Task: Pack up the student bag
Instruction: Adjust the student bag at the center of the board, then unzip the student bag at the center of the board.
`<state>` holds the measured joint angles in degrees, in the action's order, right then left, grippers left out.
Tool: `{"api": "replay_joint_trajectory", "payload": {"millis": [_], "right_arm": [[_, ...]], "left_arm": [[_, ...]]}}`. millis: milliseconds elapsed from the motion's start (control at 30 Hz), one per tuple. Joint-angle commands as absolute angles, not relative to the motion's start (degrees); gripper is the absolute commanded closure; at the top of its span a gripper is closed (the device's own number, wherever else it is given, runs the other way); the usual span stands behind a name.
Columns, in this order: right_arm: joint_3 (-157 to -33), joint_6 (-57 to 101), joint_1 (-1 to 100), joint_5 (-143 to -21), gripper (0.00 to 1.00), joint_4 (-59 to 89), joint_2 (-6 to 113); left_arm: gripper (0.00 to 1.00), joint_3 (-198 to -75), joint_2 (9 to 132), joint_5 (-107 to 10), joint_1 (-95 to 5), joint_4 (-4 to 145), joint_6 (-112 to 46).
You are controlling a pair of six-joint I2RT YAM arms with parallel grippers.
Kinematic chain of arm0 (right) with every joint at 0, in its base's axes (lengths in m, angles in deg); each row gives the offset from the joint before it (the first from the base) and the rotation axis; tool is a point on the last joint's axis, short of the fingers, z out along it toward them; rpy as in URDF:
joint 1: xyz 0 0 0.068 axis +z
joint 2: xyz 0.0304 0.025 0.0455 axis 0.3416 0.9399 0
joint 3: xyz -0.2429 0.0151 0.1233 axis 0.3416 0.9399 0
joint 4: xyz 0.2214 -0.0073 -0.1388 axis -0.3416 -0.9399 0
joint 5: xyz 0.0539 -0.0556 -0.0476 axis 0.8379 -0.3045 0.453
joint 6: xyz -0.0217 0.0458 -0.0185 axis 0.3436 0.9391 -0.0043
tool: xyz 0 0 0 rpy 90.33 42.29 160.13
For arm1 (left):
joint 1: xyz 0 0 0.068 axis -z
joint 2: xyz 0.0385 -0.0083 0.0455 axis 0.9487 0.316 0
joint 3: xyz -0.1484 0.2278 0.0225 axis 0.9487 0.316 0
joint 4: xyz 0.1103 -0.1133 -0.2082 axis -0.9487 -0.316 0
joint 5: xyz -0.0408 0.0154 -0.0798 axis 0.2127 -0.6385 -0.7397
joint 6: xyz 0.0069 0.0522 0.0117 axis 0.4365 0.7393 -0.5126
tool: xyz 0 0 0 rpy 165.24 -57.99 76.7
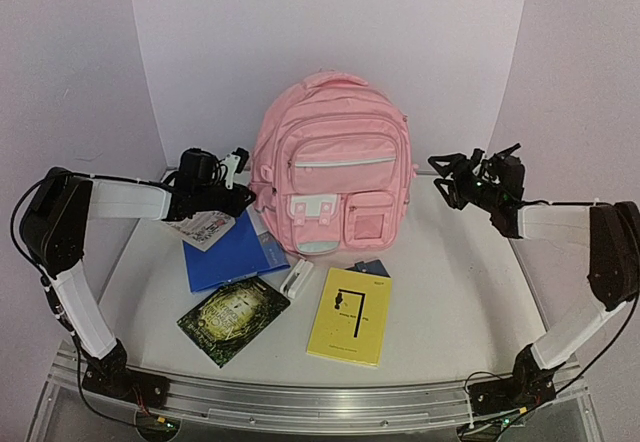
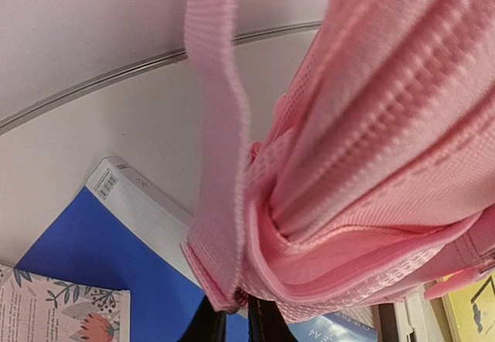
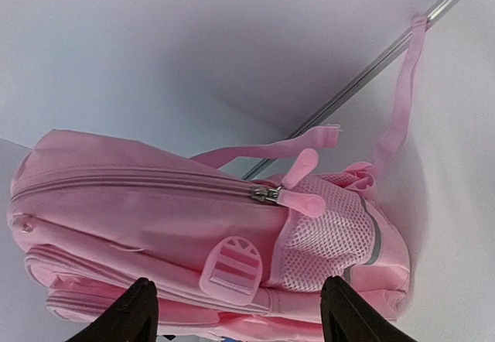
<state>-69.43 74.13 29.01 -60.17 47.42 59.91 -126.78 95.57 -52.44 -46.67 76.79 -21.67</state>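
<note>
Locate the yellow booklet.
Top view: the thin yellow booklet lies flat slightly right of centre, in front of the pink fabric backpack, right of the dark green book.

I see a white table (image 1: 450, 292) with plain pale lilac walls (image 1: 330, 22) on three sides, a metal rail (image 1: 330, 407) at its near edge, soft light.

left tool (image 2: 235, 320) cropped, yellow booklet (image 1: 349, 316) text illegible

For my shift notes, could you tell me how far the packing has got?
Nothing packed: the pink fabric backpack looks zipped shut. In hand: left hand pinches its strap; right hand open beside it. Left: blue notebook, yellow booklet, dark green book lie outside.
</note>
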Motion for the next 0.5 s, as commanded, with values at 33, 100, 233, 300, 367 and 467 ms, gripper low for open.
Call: {"api": "replay_joint_trajectory", "payload": {"millis": [33,100,233,300,367,467], "right_arm": [[-69.9,84.98,28.91,-60.92,0.31,59.56,66.02],[-70.44,86.36,28.91,-60.99,0.32,61.34,67.8],[-72.34,89.05,28.91,-60.94,0.36,62.96,71.34],[-73.18,90.52,28.87,-60.72,0.39,63.76,73.12],[-73.78,91.62,28.91,-60.66,0.4,64.41,74.33],[-74.73,92.97,29.14,-60.41,0.42,65.46,75.68]], "left_arm": [[0.62,-127.51,90.63,-53.54,-47.11,74.84,-24.79],[0.52,-126.87,88.1,-53.15,-47.14,73.36,-26.96],[0.31,-126.46,83.29,-49.16,-47.16,68.26,-32.52],[0.22,-127.36,81.6,-47.12,-47.23,62.29,-35.78],[0.2,-127.8,79.97,-45.89,-47.34,58.57,-38.46],[0.17,-127.02,76.92,-46.14,-47.46,54.82,-41.52]]}}
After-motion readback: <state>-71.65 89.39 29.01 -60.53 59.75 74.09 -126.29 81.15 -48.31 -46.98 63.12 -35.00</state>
